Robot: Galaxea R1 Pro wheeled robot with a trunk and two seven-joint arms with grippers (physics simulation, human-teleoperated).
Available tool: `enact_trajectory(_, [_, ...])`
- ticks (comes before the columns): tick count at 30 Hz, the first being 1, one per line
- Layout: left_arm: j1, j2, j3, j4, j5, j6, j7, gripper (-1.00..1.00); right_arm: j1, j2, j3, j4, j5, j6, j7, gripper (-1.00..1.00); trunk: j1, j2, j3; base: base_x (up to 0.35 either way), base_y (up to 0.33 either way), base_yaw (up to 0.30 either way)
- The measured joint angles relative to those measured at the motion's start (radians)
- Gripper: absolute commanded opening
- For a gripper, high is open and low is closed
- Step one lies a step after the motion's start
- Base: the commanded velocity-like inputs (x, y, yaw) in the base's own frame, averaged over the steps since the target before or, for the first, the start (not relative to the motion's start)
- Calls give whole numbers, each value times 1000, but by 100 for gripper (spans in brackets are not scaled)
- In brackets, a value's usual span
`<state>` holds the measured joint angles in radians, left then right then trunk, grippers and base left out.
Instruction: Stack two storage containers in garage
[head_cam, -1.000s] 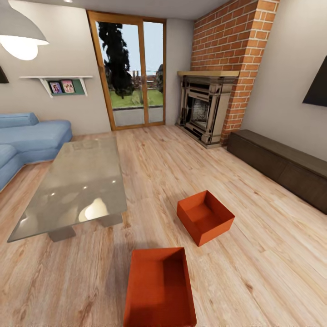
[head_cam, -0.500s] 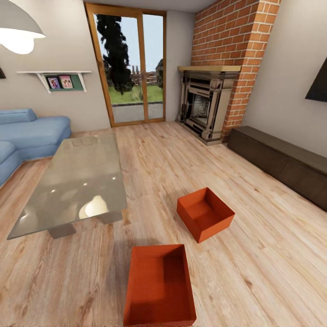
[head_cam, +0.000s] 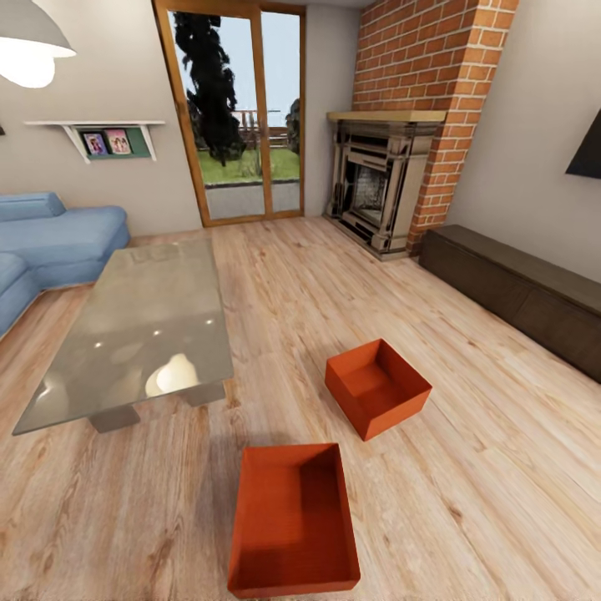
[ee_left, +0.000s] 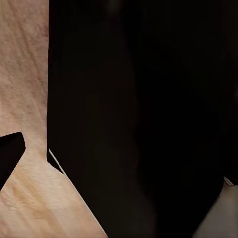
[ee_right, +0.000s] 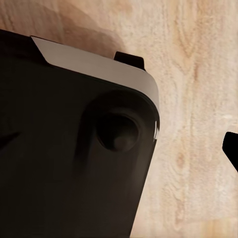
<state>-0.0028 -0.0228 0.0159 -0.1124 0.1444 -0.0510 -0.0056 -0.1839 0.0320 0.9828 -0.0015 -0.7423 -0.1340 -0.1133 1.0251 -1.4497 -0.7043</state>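
Observation:
I am in the living room, on its light wood plank flooring (head_cam: 467, 467). Two orange-red open-topped storage containers sit on it, both empty. The nearer container (head_cam: 292, 517) lies straight ahead, close to the lower edge of the head view. The farther container (head_cam: 377, 388) sits a little beyond and to the right, turned diagonally. The garage is out of view. In the left wrist view a dark fingertip (ee_left: 10, 156) shows over the planks beside my black body. The right wrist view shows a dark fingertip (ee_right: 233, 148) at its edge, over wood.
A glass-topped table (head_cam: 142, 334) stands left of the containers, with a blue sofa (head_cam: 50, 242) behind it. The brick fireplace (head_cam: 384, 184) and a low dark cabinet (head_cam: 517, 292) line the right side. Glazed patio doors (head_cam: 242, 117) are at the back.
The whole head view has shifted: the containers and room sit slightly higher in the picture, so the camera moved. The containers themselves have not moved on the flooring.

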Motion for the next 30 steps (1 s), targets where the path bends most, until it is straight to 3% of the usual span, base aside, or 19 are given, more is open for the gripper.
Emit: enact_trajectory(30, [0, 0, 0, 0, 0, 0, 0, 100, 0, 0, 0, 0, 0, 1, 0, 100, 0, 0, -48, 0, 0, 0])
